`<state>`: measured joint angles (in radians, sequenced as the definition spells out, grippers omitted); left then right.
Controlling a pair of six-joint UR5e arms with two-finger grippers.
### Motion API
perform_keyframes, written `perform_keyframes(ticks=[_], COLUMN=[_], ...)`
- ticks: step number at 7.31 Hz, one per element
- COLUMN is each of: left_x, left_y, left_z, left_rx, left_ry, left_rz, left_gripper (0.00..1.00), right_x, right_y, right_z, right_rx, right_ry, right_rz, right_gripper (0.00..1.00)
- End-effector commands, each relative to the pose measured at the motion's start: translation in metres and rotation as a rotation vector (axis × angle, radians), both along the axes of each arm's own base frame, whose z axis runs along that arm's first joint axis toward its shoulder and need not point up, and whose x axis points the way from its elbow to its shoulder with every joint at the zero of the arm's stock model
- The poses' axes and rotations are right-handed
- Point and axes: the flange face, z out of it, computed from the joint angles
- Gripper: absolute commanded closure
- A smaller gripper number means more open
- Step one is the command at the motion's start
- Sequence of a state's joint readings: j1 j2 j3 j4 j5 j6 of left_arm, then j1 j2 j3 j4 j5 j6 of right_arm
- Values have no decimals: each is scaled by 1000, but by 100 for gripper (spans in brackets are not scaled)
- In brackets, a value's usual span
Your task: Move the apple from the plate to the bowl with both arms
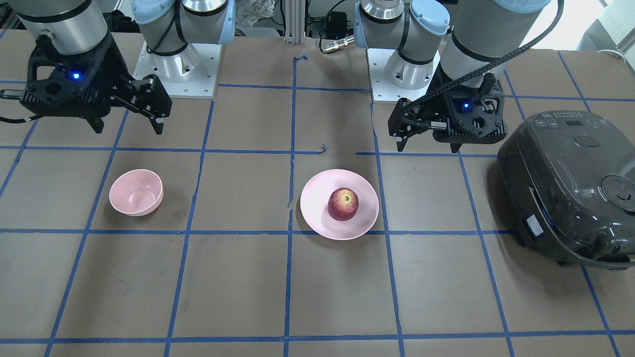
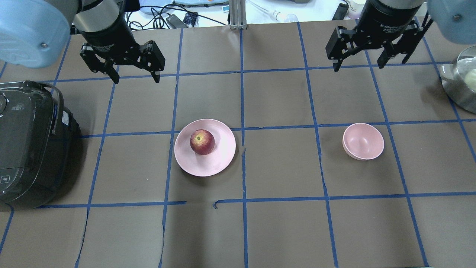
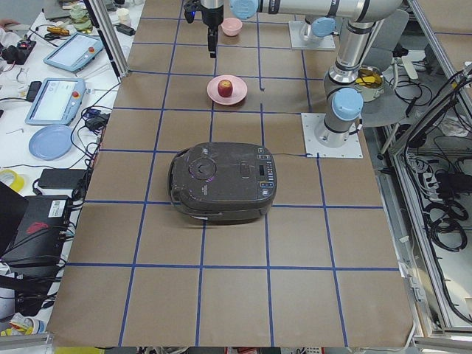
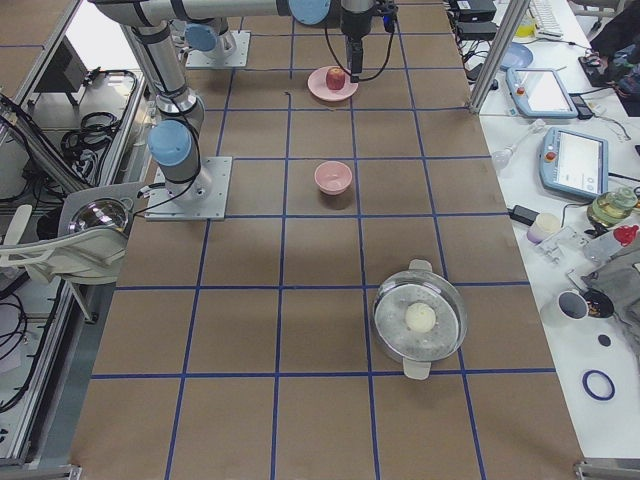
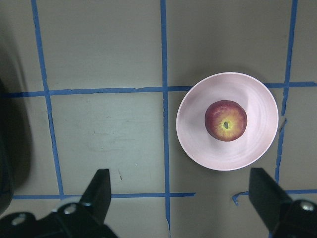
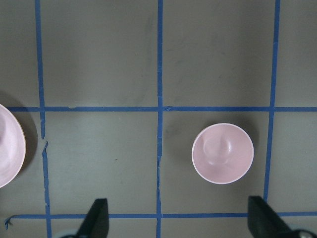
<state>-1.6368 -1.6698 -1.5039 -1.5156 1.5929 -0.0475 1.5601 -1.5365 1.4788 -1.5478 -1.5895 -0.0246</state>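
Observation:
The red apple (image 2: pixel 202 142) with a yellowish stem patch sits on the wide pale pink plate (image 2: pixel 219 160), left of the table's middle in the overhead view. The small deep pink bowl (image 2: pixel 363 141) stands empty to the right. My left gripper (image 2: pixel 137 77) hangs open and empty above the table, beyond the plate and to its left. My right gripper (image 2: pixel 358 65) hangs open and empty beyond the bowl. The left wrist view shows the apple (image 5: pixel 226 120) on the plate (image 5: pixel 193 124). The right wrist view shows the bowl (image 6: pixel 222 153).
A dark grey rice cooker (image 2: pixel 26 141) stands at the table's left end, close to the left arm. A steel pot (image 2: pixel 461 82) with something pale and round inside sits at the far right. Blue tape lines grid the brown table cover.

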Motion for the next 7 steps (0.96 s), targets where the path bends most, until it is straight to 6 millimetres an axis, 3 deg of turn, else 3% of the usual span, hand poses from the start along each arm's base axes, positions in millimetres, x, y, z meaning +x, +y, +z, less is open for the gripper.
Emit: perform_keyframes(ticks=[1, 3, 4, 5, 6, 7], left_x=[-26, -43, -48, -47, -47, -49], left_y=[0, 22, 34, 40, 39, 36], left_z=[-41, -100, -129, -159, -180, -193], left_rx=[-108, -110, -83, -30, -1, 16], left_ry=[13, 17, 15, 8, 7, 4], left_rz=[-28, -66, -51, -31, -29, -32], left_gripper=[0, 0, 0, 0, 0, 0], right_x=[0, -7, -21, -32, -39, -58], right_y=[0, -3, -5, -4, 2, 5], right_z=[-1, -7, -14, -32, -71, -118], right_rx=[3, 15, 31, 67, 127, 126], right_ry=[1, 6, -3, -3, -12, -16], right_rz=[0, 1, 9, 58, 121, 95], right_gripper=[0, 0, 0, 0, 0, 0])
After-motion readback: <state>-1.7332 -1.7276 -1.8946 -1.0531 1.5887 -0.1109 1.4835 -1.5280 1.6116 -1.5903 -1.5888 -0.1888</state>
